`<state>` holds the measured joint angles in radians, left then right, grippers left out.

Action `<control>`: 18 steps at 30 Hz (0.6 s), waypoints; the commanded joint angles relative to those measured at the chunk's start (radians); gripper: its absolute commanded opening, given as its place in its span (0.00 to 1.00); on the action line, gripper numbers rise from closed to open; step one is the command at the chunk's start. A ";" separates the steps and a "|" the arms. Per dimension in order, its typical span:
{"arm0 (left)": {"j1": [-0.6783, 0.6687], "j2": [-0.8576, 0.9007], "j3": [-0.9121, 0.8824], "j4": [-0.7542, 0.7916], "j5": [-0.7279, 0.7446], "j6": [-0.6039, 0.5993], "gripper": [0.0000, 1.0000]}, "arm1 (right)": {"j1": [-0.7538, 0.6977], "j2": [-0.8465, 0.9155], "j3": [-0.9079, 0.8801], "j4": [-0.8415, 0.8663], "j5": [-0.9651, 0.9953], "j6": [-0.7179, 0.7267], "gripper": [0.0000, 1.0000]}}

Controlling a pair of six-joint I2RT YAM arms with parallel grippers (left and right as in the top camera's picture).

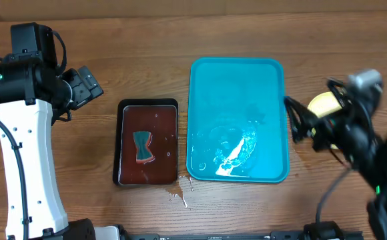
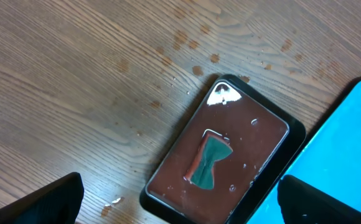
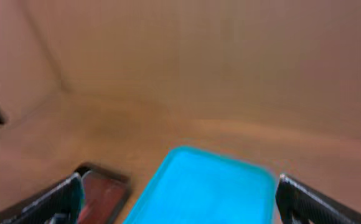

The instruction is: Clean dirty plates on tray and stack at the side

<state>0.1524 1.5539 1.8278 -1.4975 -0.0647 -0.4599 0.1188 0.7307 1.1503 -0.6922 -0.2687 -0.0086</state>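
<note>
I see large bright teal rectangular plastic tray (image 1: 237, 77), rounded corners, raised rim, lying flat, right of centre in overhead view. Wet sheen and white glare in its near half. Pale yellow-green round plastic plate (image 1: 321, 103) sits just right of tray, mostly hidden; I can't tell whether others lie under it.

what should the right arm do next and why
Probably draw the right gripper back and away: the teal tray holds only wet streaks, no plates, a pale yellow plate sits beside its right edge, and the gripper is open and empty.
</note>
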 commanded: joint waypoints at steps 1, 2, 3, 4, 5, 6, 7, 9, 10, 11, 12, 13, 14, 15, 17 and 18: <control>0.005 -0.011 0.021 -0.001 -0.013 0.019 1.00 | -0.050 -0.146 -0.172 0.075 0.111 -0.015 1.00; 0.005 -0.011 0.021 -0.001 -0.013 0.019 1.00 | -0.074 -0.195 -0.231 0.098 0.111 -0.015 1.00; 0.005 -0.011 0.021 -0.001 -0.013 0.019 1.00 | -0.099 -0.244 -0.291 0.113 0.111 -0.015 1.00; 0.005 -0.011 0.021 -0.001 -0.013 0.019 1.00 | -0.115 -0.277 -0.330 0.119 0.111 -0.015 1.00; 0.005 -0.011 0.021 -0.001 -0.013 0.019 1.00 | -0.138 -0.325 -0.387 0.124 0.110 -0.014 1.00; 0.005 -0.011 0.021 -0.001 -0.014 0.019 1.00 | -0.155 -0.365 -0.433 0.128 0.105 -0.014 1.00; 0.005 -0.011 0.021 -0.001 -0.014 0.019 1.00 | -0.171 -0.411 -0.489 0.135 0.090 -0.014 1.00; 0.005 -0.011 0.021 -0.001 -0.014 0.019 1.00 | -0.188 -0.486 -0.586 0.153 0.069 -0.014 1.00; 0.005 -0.011 0.021 -0.001 -0.013 0.019 1.00 | -0.190 -0.518 -0.627 0.169 0.065 -0.014 1.00; 0.005 -0.011 0.021 -0.001 -0.014 0.019 1.00 | -0.189 -0.547 -0.667 0.190 0.064 -0.014 1.00; 0.005 -0.011 0.021 -0.001 -0.014 0.019 1.00 | -0.189 -0.578 -0.712 0.221 0.058 -0.014 1.00; 0.005 -0.011 0.021 -0.001 -0.013 0.019 1.00 | -0.190 -0.601 -0.748 0.248 0.058 -0.014 1.00; 0.005 -0.011 0.021 -0.001 -0.013 0.019 1.00 | -0.189 -0.622 -0.781 0.275 0.058 -0.014 1.00; 0.005 -0.011 0.021 -0.001 -0.013 0.019 1.00 | -0.190 -0.645 -0.819 0.309 0.058 -0.014 1.00; 0.005 -0.011 0.021 -0.001 -0.013 0.019 1.00 | -0.189 -0.676 -0.875 0.362 0.058 -0.014 1.00; 0.005 -0.011 0.021 -0.001 -0.014 0.019 1.00 | -0.189 -0.690 -0.904 0.390 0.058 -0.014 1.00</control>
<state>0.1524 1.5539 1.8278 -1.4971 -0.0650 -0.4599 -0.0658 0.0818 0.3038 -0.3470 -0.2058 -0.0204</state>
